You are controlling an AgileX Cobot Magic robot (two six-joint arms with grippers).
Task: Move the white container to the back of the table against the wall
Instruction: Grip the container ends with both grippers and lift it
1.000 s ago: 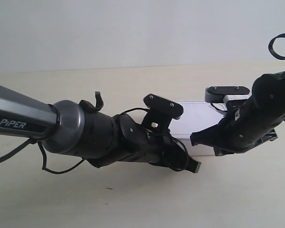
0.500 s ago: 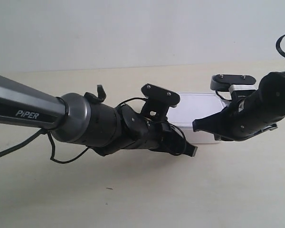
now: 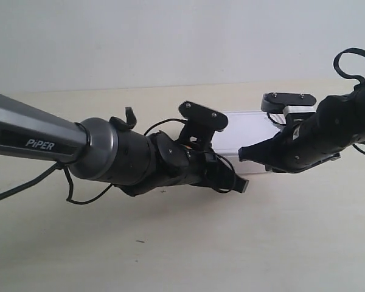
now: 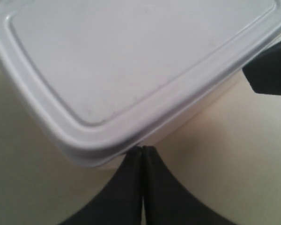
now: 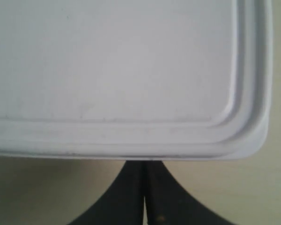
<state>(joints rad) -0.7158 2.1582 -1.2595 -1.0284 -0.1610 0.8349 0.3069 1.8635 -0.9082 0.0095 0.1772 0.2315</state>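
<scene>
The white container [image 3: 246, 132] lies flat on the table [image 3: 170, 255], its lid on, short of the wall [image 3: 170, 36]. Both arms partly cover its front side. In the left wrist view, my left gripper [image 4: 143, 149] is shut, its tips touching the container [image 4: 131, 61] under the lid rim near a rounded corner. My right gripper [image 5: 144, 163] is shut too, its tips pressed against a long side of the container [image 5: 117, 61]. In the exterior view, the gripper tip [image 3: 241, 184] of the arm at the view's left and the tip [image 3: 243, 153] of the arm at the view's right both meet the box's near side.
A strip of bare table [image 3: 243, 97] separates the container from the wall. The other arm's dark fingertip [image 4: 269, 70] shows beside the box in the left wrist view. Black cables [image 3: 67, 188] loop under the arm at the exterior view's left.
The container has slid back toward the wall and slightly to the view's left. Both arms have moved along with it, tips staying on its near side.
</scene>
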